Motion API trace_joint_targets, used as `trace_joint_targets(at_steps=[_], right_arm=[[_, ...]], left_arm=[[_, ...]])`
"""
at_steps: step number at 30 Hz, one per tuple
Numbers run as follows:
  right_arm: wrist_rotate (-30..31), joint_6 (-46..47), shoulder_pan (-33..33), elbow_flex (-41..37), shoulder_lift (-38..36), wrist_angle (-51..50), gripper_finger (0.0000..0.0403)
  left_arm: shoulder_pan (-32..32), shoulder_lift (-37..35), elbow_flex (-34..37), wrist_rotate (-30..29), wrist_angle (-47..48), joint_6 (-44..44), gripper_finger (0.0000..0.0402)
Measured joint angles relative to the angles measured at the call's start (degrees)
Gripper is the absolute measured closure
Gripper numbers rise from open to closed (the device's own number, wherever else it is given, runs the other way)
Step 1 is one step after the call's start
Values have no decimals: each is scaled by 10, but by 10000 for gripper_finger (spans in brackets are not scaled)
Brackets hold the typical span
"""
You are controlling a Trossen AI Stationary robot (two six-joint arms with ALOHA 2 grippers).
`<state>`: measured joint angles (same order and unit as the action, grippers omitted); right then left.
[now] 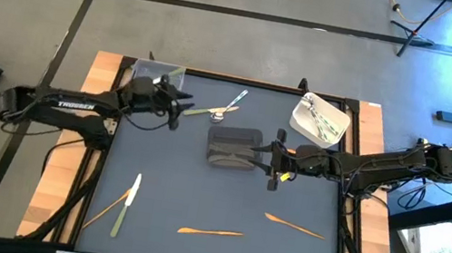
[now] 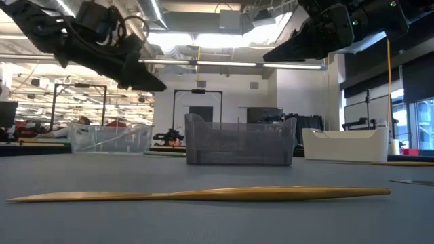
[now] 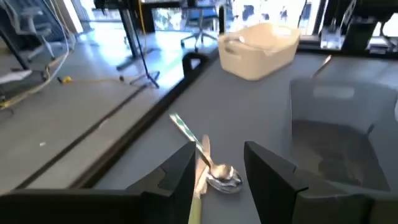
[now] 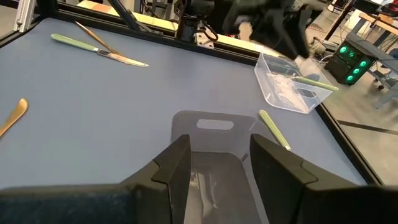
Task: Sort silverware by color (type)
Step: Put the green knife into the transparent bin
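While your left gripper (image 1: 182,104) hangs open and empty near the table's far left corner, line it up on the spoon (image 3: 224,177) before you drop. In its wrist view the spoon bowl lies between the two fingers (image 3: 177,177), touching a green piece (image 3: 198,186), so take only one and close on the handle, not on the pile.

Going from the near edge outward: two orange pieces, one (image 1: 210,231) at mid-edge and one (image 1: 294,225) toward the right, lie flat and apart; a green knife (image 1: 126,205) crosses an orange piece (image 1: 106,209) near the left edge. Pick the top one of that pair first, I would judge.

At mid-table your right gripper (image 1: 274,161) sits open over the grey bin (image 1: 232,146), holding nothing that I can see.

Farther off, a green piece (image 4: 274,129) lies in the clear bin (image 4: 287,90) at the far left corner, and the white bin (image 1: 321,118) at the far right already holds some silverware (image 1: 324,120). Match each piece to its own bin.
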<state>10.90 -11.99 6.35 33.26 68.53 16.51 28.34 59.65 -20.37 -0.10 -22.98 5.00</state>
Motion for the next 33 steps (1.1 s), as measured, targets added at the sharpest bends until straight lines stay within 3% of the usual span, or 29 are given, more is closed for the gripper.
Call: trace_joint_targets(at_steps=[6, 17, 25, 33], right_arm=[[0, 1, 0, 0, 0, 0, 249], [0, 17, 0, 0, 0, -32, 249], [0, 24, 0, 0, 0, -35, 249], [0, 24, 0, 0, 0, -34, 249]], left_arm=[[-29, 116, -49, -61, 3, -1, 271], [-29, 333, -260, -49, 265, 20, 271], [-8, 405, -331, -49, 341, 46, 271], [19, 424, -329, -76, 346, 46, 271]])
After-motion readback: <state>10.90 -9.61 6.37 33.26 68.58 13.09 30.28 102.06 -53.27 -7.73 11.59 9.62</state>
